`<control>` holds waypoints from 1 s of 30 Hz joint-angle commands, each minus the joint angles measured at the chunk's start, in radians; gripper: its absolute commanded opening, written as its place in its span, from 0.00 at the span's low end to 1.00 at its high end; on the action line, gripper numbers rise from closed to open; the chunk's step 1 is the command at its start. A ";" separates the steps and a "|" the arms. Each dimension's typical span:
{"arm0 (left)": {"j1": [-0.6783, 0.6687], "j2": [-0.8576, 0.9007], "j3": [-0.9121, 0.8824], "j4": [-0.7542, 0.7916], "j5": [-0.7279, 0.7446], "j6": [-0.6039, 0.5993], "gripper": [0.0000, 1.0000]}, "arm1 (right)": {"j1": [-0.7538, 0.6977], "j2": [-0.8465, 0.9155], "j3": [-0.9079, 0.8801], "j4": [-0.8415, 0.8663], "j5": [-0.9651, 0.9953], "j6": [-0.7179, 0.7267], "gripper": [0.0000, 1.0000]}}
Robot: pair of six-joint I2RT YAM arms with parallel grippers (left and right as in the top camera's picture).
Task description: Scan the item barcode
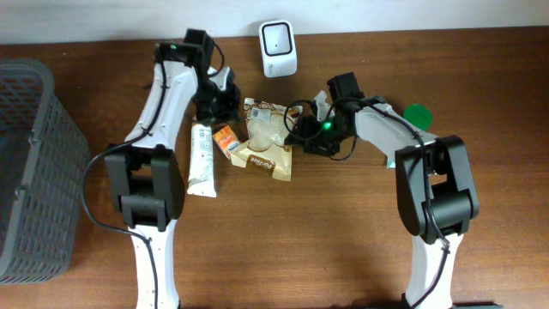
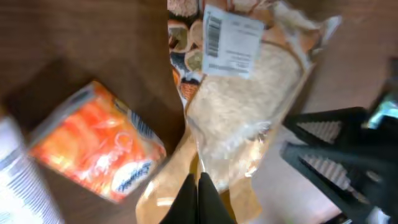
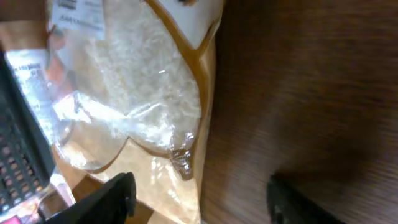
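A clear bag of rice (image 1: 264,129) with brown edges lies on the table between both arms. Its white barcode label (image 2: 230,40) faces up at the bag's far end and also shows in the right wrist view as the label (image 3: 78,15). My left gripper (image 2: 199,199) is shut, its tips over the bag's (image 2: 242,106) brown edge; I cannot tell whether film is pinched. My right gripper (image 3: 199,199) is open, straddling the bag's (image 3: 143,81) side edge, one finger over the bag and the other over bare wood. A white scanner (image 1: 279,37) stands at the back.
An orange snack packet (image 1: 226,140) and a long white packet (image 1: 202,159) lie left of the bag, and its near end is brown. A grey basket (image 1: 34,172) fills the left edge. A green disc (image 1: 418,114) lies at the right.
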 commanded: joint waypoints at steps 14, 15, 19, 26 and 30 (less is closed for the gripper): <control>-0.011 0.002 -0.443 0.429 0.303 0.018 0.67 | -0.029 0.010 0.004 -0.013 0.005 -0.064 0.69; -0.018 0.003 -0.455 0.428 0.276 0.016 0.66 | -0.029 0.010 0.004 -0.012 0.005 -0.064 0.68; -0.039 0.003 -0.531 0.436 0.222 0.016 0.63 | -0.029 0.010 0.004 -0.007 0.005 -0.064 0.69; -0.040 0.004 -0.531 0.455 0.220 0.008 0.50 | -0.011 0.010 0.003 0.006 -0.005 -0.042 0.65; -0.037 0.004 -0.531 0.537 0.217 0.004 0.54 | 0.060 0.010 0.003 0.005 -0.005 -0.006 0.43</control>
